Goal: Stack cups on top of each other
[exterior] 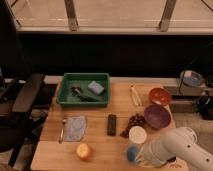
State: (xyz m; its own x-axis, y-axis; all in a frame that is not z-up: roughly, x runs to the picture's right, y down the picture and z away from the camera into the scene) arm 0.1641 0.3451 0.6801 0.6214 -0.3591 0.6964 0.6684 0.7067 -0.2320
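Observation:
A white cup (137,135) stands upright near the front of the wooden table (100,145), just below a bunch of dark grapes (132,122). A smaller blue cup (132,153) stands right in front of it, close to the table's front edge. The robot's white arm (175,149) reaches in from the lower right, and its gripper (142,158) is at the blue cup's right side, very close to it. The fingers are in view beside the cup.
A purple bowl (157,116) and a red-orange bowl (160,96) sit at the right. A green tray (85,90) with items is at the back left. A black remote (112,124), blue cloth (76,128), fork (62,131), orange (83,151) and banana (134,95) lie about.

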